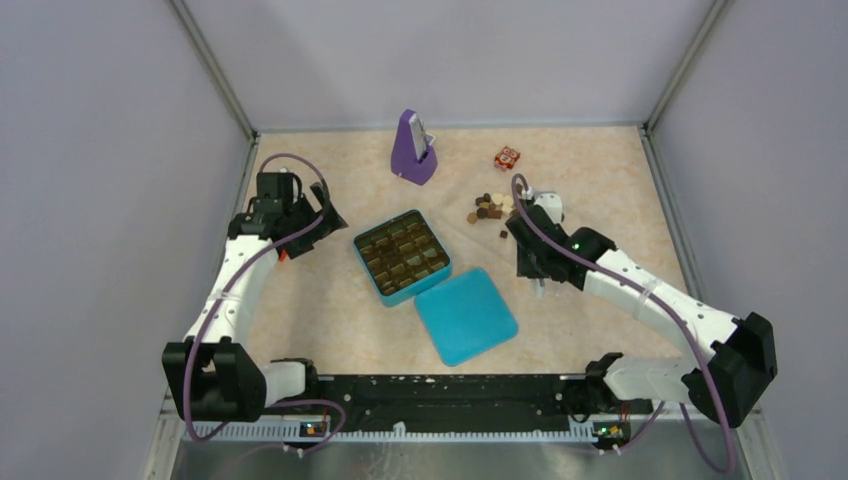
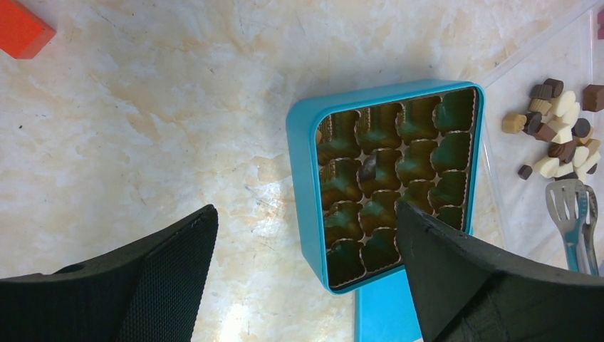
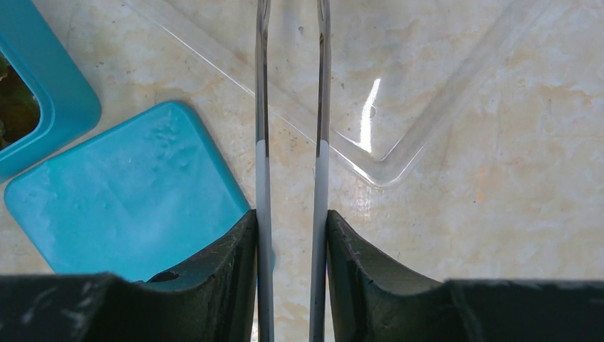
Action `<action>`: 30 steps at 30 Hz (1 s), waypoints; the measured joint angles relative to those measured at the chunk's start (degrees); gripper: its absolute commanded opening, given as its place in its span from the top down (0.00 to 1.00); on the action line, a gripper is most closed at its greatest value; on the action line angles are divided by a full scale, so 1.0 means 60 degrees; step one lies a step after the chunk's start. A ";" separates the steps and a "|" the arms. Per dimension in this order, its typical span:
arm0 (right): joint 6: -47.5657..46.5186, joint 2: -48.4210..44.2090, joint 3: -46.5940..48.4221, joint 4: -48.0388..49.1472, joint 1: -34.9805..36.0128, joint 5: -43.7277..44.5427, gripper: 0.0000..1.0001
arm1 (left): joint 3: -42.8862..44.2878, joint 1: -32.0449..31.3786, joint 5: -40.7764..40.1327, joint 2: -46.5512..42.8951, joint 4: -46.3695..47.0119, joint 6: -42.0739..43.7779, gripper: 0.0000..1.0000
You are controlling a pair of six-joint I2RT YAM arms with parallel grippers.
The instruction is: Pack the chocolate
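- left end effector (image 2: 306,214): fingers wide apart, nothing btwn them, hanging over the bench (image 2: 142,128) on the left side of the teal box (image 2: 303,178).
- right end effector (image 3: 292,214): fingers clamped on the two metal arms of a pair of tongs (image 3: 263,107), one finger against each arm; the arms run close together w/ a narrow gap.
- tongs point away from the right wrist toward the heap; in the left wrist view the slotted tip sits just beside the nearest pieces, can't tell if touching.
- chocolate (image 1: 490,208): small heap of dark brown, light brown & cream pieces on a clear plastic tray (image 3: 377,167), far right part of the bench, to the right of the box & apart from it.
- box is open, w/ rows of gold-brown cups inside; one cup near the middle shows a dark bit, can't tell if it's a piece. other cups look unfilled.
- teal lid (image 1: 465,315) lies flat on the bench just beside the box's near right corner, looks to be touching it.
- red-and-white cube (image 1: 507,157) sits beyond the heap, near it, not in it.
- purple upright object (image 1: 412,150) stands at the far middle of the bench, behind the box.
- orange-red block (image 2: 21,28) on the bench by the left arm, well apart from the box.
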 measured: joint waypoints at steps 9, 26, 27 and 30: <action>0.0018 0.0404 -0.0138 0.0375 -0.0175 -0.0200 0.60 | 0.0000 0.0000 0.0000 0.0025 0.0018 -0.0004 0.01; -0.0306 0.1169 -0.0251 0.1209 -0.0477 -0.0459 0.60 | 0.0000 0.0000 -0.0007 0.0044 0.0066 -0.0004 0.01; -0.0346 0.1213 -0.0251 0.1257 -0.0499 -0.0463 0.60 | 0.0000 0.0000 -0.0007 0.0044 0.0066 0.0000 0.01; -0.0437 0.1319 -0.0251 0.1348 -0.0565 -0.0495 0.62 | 0.0000 0.0000 -0.0007 0.0044 0.0069 0.0000 0.01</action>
